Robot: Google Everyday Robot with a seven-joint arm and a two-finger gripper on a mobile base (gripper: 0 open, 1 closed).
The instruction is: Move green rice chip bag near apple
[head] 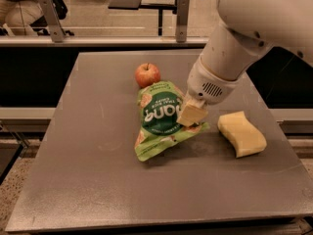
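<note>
The green rice chip bag [160, 117] is a crinkly light-green pouch with a dark-green centre and white lettering. It lies tilted at the middle of the grey table [88, 180]. Its top edge sits just in front of the red-orange apple [147, 74], almost touching it. My gripper [191, 114] comes down from the white arm on the right and is starting to open at the bag's right edge, with that side slightly raised. The pale fingers [193, 112] cover part of the bag.
A wavy pale-yellow sponge [241, 133] lies on the table to the right of the bag. A railing with posts [182, 13] runs behind the table's far edge. Office furniture stands further back.
</note>
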